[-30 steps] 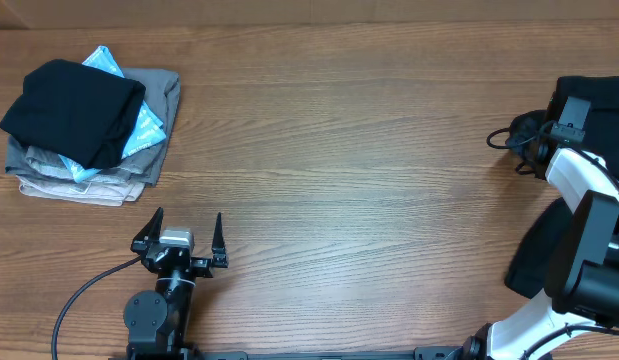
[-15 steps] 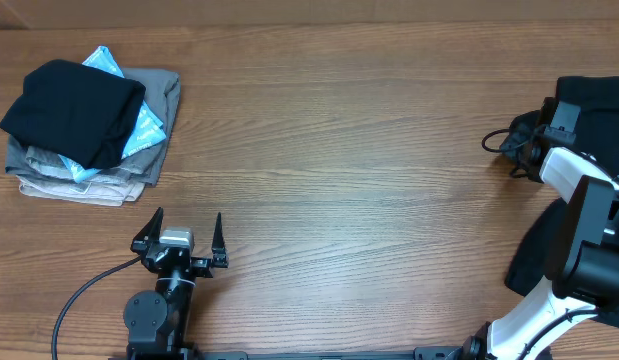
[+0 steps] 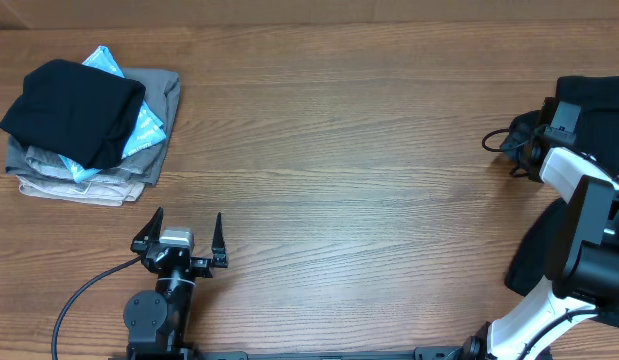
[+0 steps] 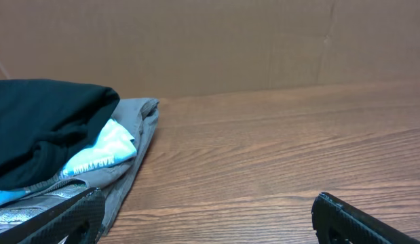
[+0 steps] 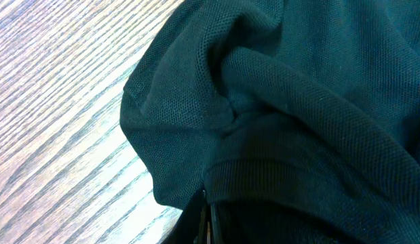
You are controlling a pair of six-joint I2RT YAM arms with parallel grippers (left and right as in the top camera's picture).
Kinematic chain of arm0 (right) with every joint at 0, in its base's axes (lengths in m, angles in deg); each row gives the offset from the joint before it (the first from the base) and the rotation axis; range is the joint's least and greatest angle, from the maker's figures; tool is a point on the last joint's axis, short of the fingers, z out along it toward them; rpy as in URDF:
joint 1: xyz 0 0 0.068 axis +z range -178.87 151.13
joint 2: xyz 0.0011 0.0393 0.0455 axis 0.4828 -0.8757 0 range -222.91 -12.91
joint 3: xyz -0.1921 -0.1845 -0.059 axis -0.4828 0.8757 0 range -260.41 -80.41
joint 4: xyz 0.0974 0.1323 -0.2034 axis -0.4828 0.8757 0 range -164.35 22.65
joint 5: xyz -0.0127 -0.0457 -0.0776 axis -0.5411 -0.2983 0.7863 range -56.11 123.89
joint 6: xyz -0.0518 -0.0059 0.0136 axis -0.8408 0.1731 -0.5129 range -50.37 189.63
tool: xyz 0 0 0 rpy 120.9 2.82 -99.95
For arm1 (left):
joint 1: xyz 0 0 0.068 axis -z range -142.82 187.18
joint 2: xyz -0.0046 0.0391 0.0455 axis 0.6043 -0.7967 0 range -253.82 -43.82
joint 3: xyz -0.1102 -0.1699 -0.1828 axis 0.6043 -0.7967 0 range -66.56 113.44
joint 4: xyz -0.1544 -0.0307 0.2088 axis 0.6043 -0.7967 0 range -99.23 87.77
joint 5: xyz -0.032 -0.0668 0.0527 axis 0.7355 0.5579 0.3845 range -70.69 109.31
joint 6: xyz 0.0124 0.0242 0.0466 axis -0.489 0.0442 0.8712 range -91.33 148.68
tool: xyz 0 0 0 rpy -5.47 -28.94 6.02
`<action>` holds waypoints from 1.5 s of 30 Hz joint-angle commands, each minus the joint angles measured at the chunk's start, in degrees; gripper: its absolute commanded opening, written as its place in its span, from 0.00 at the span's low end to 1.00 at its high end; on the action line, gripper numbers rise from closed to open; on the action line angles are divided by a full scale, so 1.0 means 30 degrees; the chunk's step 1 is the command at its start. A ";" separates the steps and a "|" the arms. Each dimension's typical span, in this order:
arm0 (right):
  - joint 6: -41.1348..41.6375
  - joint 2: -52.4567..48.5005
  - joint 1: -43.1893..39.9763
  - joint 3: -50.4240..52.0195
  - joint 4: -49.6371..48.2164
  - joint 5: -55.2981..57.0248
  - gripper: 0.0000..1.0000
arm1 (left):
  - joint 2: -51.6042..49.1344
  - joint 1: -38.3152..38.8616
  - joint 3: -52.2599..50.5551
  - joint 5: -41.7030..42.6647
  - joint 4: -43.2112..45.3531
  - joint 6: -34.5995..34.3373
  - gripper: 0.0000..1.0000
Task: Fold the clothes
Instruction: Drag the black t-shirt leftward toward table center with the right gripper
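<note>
The black T-shirt (image 3: 597, 95) is lying bunched up at the 3 o'clock edge of the desk (image 3: 339, 150). My right hand (image 3: 522, 145) is pinching tight on a fold of it, so I think I am only starting: grabbing it to pull it out. Next I am needing to drag it toward 9 o'clock, into the big bare middle, and spread it flat. My left hand (image 3: 186, 220) is waiting wide apart at 7 o'clock. The folded pile (image 3: 84, 120) is sitting at 10 o'clock, well apart from that room.

Bunched dark shirt (image 5: 298, 102) on wood-grain table (image 5: 53, 102), hem fold between closed claw (image 5: 208, 220) tips.
</note>
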 commanded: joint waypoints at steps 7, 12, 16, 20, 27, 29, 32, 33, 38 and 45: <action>0.0029 0.1683 0.1479 -0.0882 0.1304 -0.1501 0.04 | 0.0219 0.0124 -0.0146 -0.0131 0.0087 0.0510 1.00; 0.0991 0.2091 0.3264 -0.0882 0.1530 -0.3876 0.04 | 0.0219 0.0124 -0.0146 -0.0131 0.0087 0.0510 1.00; 0.2317 0.2091 0.4801 -0.0882 0.1559 -0.4991 0.04 | 0.0219 0.0124 -0.0146 -0.0131 0.0080 0.0510 1.00; 0.4131 0.2091 0.6630 -0.0882 0.1435 -0.5042 0.04 | 0.0219 0.0124 -0.0146 -0.0131 0.0087 0.0510 1.00; 0.6302 0.2069 1.0608 -0.0882 -0.0291 -0.4699 0.04 | 0.0219 0.0124 -0.0146 -0.0124 0.0080 0.0510 1.00; 0.6790 0.2069 1.1701 -0.0882 -0.0678 -0.4109 0.04 | 0.0219 0.0124 -0.0146 -0.0131 0.0080 0.0510 1.00; 0.7111 0.1807 1.4054 -0.0882 -0.1887 -0.2922 0.04 | 0.0219 0.0124 -0.0146 -0.0131 0.0080 0.0510 1.00; 0.7104 0.1705 1.4615 -0.0882 -0.2200 -0.2871 0.04 | 0.0219 0.0124 -0.0146 -0.0124 0.0080 0.0510 1.00; 0.7082 0.1537 1.7099 -0.0889 -0.3177 -0.2732 0.04 | 0.0219 0.0124 -0.0146 -0.0124 0.0080 0.0510 1.00; 0.6870 0.1537 1.6415 -0.1042 -0.1428 -0.3745 0.04 | 0.0219 0.0124 -0.0146 -0.0131 0.0080 0.0510 1.00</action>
